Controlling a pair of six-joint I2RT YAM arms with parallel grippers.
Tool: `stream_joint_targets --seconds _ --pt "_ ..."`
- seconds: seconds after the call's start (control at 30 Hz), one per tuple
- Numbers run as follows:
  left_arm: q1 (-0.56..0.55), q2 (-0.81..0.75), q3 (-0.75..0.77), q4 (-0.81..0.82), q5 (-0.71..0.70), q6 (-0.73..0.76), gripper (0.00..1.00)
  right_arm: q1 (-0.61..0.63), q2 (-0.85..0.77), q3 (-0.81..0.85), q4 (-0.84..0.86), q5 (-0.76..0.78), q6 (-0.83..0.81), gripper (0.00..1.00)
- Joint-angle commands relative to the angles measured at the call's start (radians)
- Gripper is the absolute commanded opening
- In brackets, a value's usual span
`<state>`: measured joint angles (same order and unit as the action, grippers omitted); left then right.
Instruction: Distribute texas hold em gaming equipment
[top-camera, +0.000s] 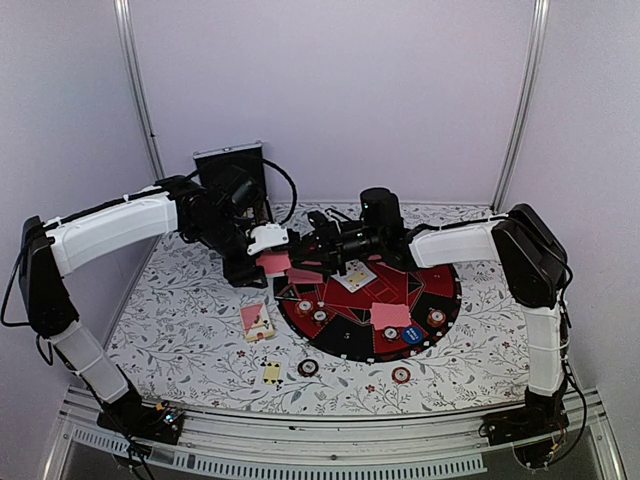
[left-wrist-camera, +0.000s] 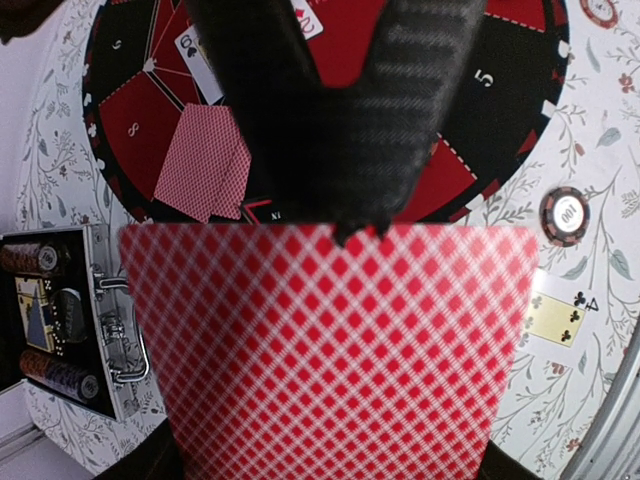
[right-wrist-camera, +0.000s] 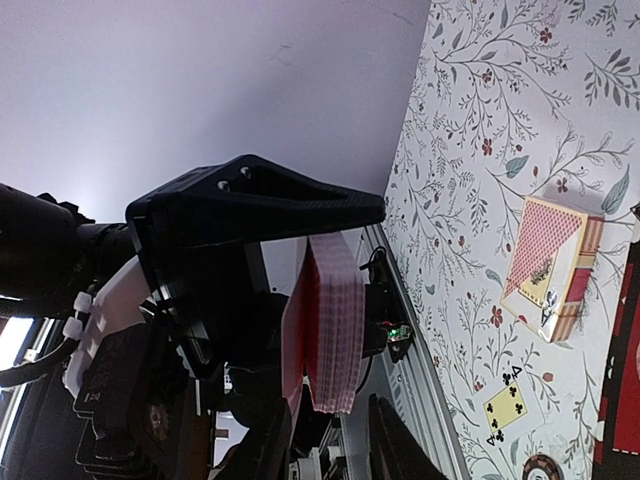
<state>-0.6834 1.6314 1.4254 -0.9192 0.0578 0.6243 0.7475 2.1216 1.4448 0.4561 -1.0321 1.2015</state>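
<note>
My left gripper (top-camera: 262, 258) is shut on a deck of pink-backed playing cards (top-camera: 273, 262) and holds it above the left rim of the round red and black mat (top-camera: 440, 285). The deck fills the lower left wrist view (left-wrist-camera: 330, 340), hiding the fingers. My right gripper (top-camera: 318, 262) is open at the deck's far end. In the right wrist view its fingertips (right-wrist-camera: 270, 450) stand either side of the deck's edge (right-wrist-camera: 338, 330), where one card (right-wrist-camera: 292, 330) stands slightly apart from the rest. The pink card box (top-camera: 258, 322) lies left of the mat.
On the mat lie pink-backed cards (top-camera: 390, 315), a face-up card (top-camera: 355, 278), a blue button (top-camera: 413, 336) and chips (top-camera: 437, 318). A four of clubs (top-camera: 271, 372) and two chips (top-camera: 308, 367) (top-camera: 401, 375) lie near the front. The silver-edged case (left-wrist-camera: 65, 330) holding chips stands at back left.
</note>
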Motion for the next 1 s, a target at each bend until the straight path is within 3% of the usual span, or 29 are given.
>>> stream_joint_targets --seconds 0.0,0.97 --pt "0.012 -0.018 -0.002 0.018 0.002 0.001 0.0 0.013 -0.009 -0.004 0.047 -0.024 0.025 0.29" --pt "0.012 -0.018 0.012 0.013 0.013 -0.001 0.0 -0.018 -0.079 -0.111 0.111 0.003 0.054 0.35"
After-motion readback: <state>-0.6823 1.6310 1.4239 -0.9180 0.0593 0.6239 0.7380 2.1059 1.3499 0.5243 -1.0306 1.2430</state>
